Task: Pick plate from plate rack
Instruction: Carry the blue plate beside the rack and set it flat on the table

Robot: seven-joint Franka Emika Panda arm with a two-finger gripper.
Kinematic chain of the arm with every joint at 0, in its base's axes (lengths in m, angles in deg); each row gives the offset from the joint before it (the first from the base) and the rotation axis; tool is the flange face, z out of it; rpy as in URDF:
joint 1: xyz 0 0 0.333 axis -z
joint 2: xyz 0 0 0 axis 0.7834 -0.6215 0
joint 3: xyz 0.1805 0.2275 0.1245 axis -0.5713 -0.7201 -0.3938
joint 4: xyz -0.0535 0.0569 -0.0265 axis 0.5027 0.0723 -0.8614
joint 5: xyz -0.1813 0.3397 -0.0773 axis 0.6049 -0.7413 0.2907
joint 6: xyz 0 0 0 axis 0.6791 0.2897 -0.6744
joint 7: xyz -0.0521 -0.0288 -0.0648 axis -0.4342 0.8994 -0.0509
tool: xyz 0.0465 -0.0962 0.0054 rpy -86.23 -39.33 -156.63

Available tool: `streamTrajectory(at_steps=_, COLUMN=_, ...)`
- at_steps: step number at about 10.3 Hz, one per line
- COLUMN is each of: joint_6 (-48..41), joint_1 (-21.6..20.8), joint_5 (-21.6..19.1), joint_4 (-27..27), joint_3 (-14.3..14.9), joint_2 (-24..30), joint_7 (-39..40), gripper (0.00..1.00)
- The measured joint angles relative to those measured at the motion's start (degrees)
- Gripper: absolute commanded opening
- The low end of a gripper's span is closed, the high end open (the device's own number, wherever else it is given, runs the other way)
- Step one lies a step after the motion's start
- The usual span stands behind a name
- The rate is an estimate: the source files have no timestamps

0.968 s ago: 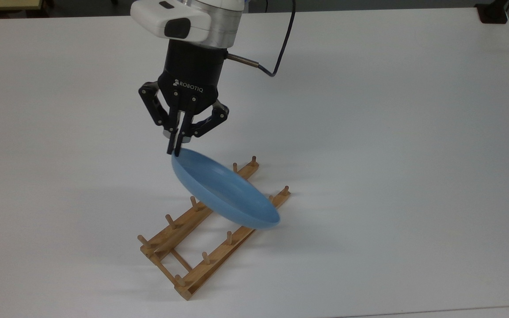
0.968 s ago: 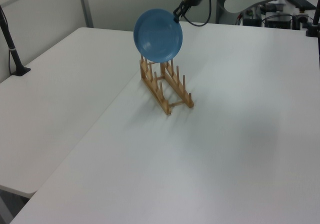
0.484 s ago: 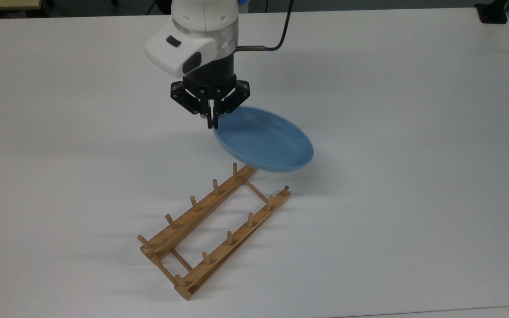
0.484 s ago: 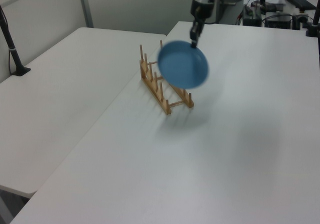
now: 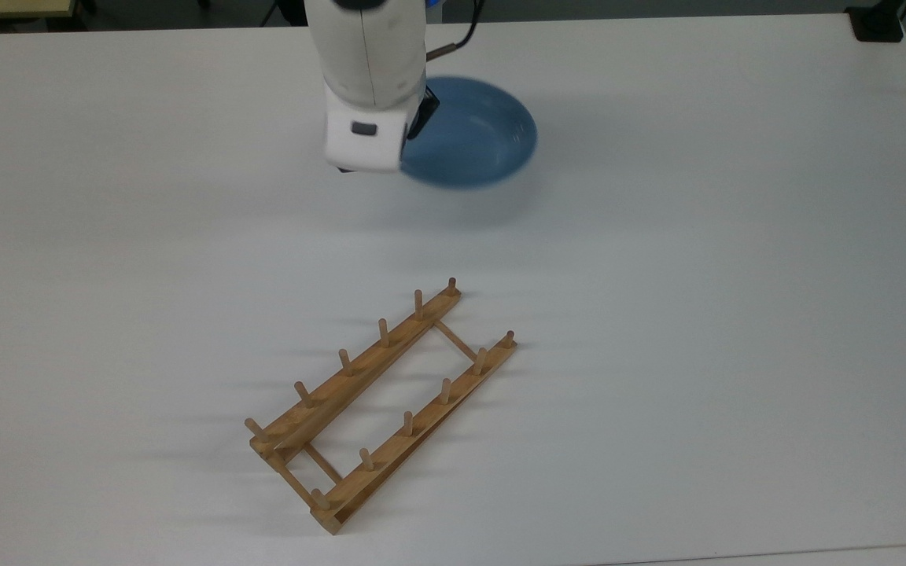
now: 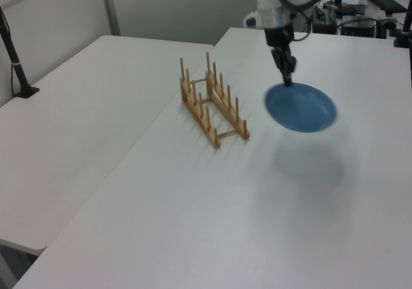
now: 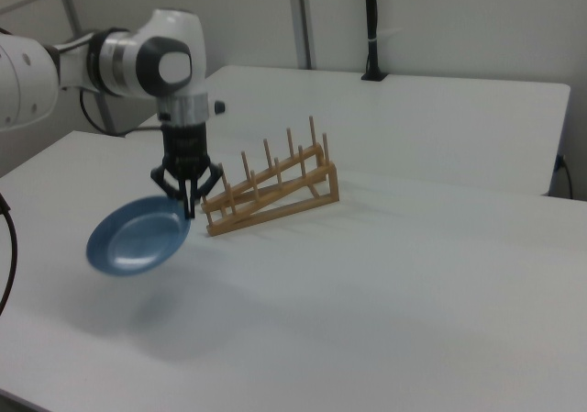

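White table point(image 5: 736, 314) around the scene is bare and matte, a seam runs between two tabletops in the left view. Black post point(image 6: 14, 51) on a base stands at the left view's far left; another black post point(image 7: 371, 27) stands at the back of the right view. Black cable point(image 5: 453, 39) trails off the arm's wrist in the top view. Nothing sits between plate and rack.

Plate point(image 5: 473, 134) is off the rack, held in the air above the table, well apart from the rack. Top view: toward the upper middle, partly hidden by the white arm point(image 5: 370, 71). Left view: plate point(image 6: 301, 107) to the rack's right, tilted near flat, soft shadow on the table under it. Right view: plate point(image 7: 138, 238) at the lower left, hanging tilted down from the grip.

Gripper point(image 7: 190, 212) jaws pinched narrow on the plate's rim at its upper edge; in the left view the gripper point(image 6: 287, 80) meets the rim from above, fingers pointing down.

Plate is round, shallow, plain light blue, smooth, glossy, slightly blurred at the edge in the top view.

Plate rack point(image 5: 382, 393) holds nothing: light-brown wood, two long parallel rails, thin crossbars, upright round pegs along each rail. It lies diagonal in the top view; rack point(image 6: 212, 109) and rack point(image 7: 271, 187) stand flat on the table.
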Motion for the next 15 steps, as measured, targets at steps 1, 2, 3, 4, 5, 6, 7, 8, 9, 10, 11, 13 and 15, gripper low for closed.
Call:
streamTrajectory(at_steps=1, joint_6=-1.1, joint_1=0.0, joint_5=0.0, joint_4=-1.9, joint_3=0.0, joint_2=-0.6, joint_7=5.3, gripper=0.00)
streamTrajectory(at_steps=2, joint_6=-1.2, joint_1=0.0, joint_5=0.0, joint_4=-3.6, joint_3=0.0, joint_2=-1.7, joint_7=8.2, gripper=0.00)
streamTrajectory(at_steps=3, joint_6=-1.1, joint_1=0.0, joint_5=0.6, joint_4=-4.5, joint_3=0.0, joint_2=-3.2, joint_7=9.5, gripper=0.00)
streamTrajectory(at_steps=4, joint_6=-1.1, joint_1=0.0, joint_5=1.3, joint_4=-4.8, joint_3=0.0, joint_2=-4.8, joint_7=10.0, gripper=0.00)
streamTrajectory(at_steps=5, joint_6=-1.1, joint_1=0.0, joint_5=2.1, joint_4=-4.8, joint_3=0.0, joint_2=-6.4, joint_7=10.2, gripper=0.00)
streamTrajectory(at_steps=6, joint_6=-0.5, joint_1=0.0, joint_5=3.0, joint_4=-4.8, joint_3=0.0, joint_2=-7.5, joint_7=10.3, gripper=0.03)
streamTrajectory(at_steps=7, joint_6=0.5, joint_1=-0.1, joint_5=3.6, joint_4=-4.8, joint_3=0.0, joint_2=-8.6, joint_7=10.3, gripper=0.23)
streamTrajectory(at_steps=8, joint_6=1.3, joint_1=-0.1, joint_5=4.6, joint_4=-4.8, joint_3=0.0, joint_2=-9.3, joint_7=10.3, gripper=0.40)
streamTrajectory(at_steps=9, joint_6=1.5, joint_1=-0.1, joint_5=5.2, joint_4=-4.6, joint_3=0.0, joint_2=-9.5, joint_7=10.1, gripper=0.56)
streamTrajectory(at_steps=10, joint_6=1.5, joint_1=-0.1, joint_5=5.6, joint_4=-4.3, joint_3=0.0, joint_2=-9.5, joint_7=9.7, gripper=0.75)
streamTrajectory(at_steps=11, joint_6=1.5, joint_1=-0.1, joint_5=6.2, joint_4=-4.0, joint_3=0.0, joint_2=-9.4, joint_7=8.3, gripper=0.90)
streamTrajectory(at_steps=13, joint_6=1.5, joint_1=-0.1, joint_5=6.6, joint_4=-2.9, joint_3=0.0, joint_2=-9.0, joint_7=4.0, gripper=0.99)
streamTrajectory(at_steps=15, joint_6=1.5, joint_1=-0.1, joint_5=6.7, joint_4=-1.1, joint_3=0.0, joint_2=-6.8, joint_7=-2.7, gripper=1.00)
